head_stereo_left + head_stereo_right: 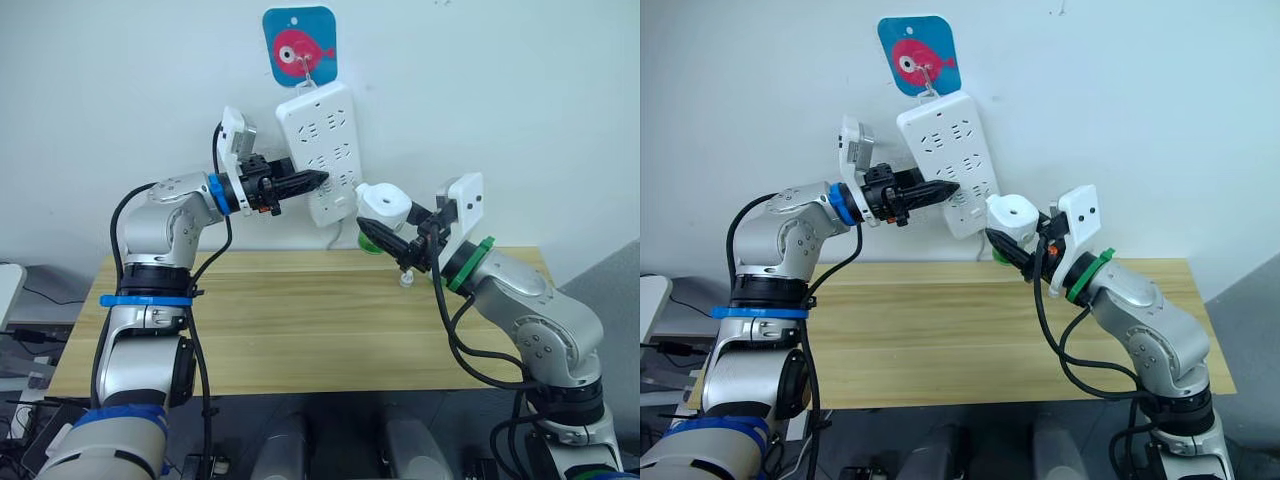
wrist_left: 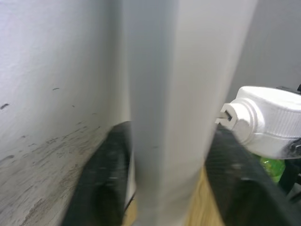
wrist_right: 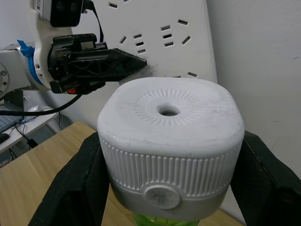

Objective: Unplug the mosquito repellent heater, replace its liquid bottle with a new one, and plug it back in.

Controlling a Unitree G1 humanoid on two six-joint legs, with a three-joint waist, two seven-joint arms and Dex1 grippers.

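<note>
The white mosquito repellent heater (image 1: 383,203) hangs in the air just right of the wall-hung white power strip (image 1: 322,140). My right gripper (image 1: 384,222) is shut on its sides. Its plug prongs (image 2: 226,115) point at the strip and stand a little off it. A translucent green bottle (image 1: 371,241) sits under the heater. Its neck is hidden, so I cannot tell whether it is the liquid bottle or the new one. My left gripper (image 1: 316,181) is shut on the strip's lower left edge, one finger (image 2: 101,183) on each face.
The strip hangs from a blue fish hook plaque (image 1: 300,45) on the white wall. Below lies a wooden table (image 1: 300,320). A small white piece (image 1: 406,280) stands on the table under my right wrist.
</note>
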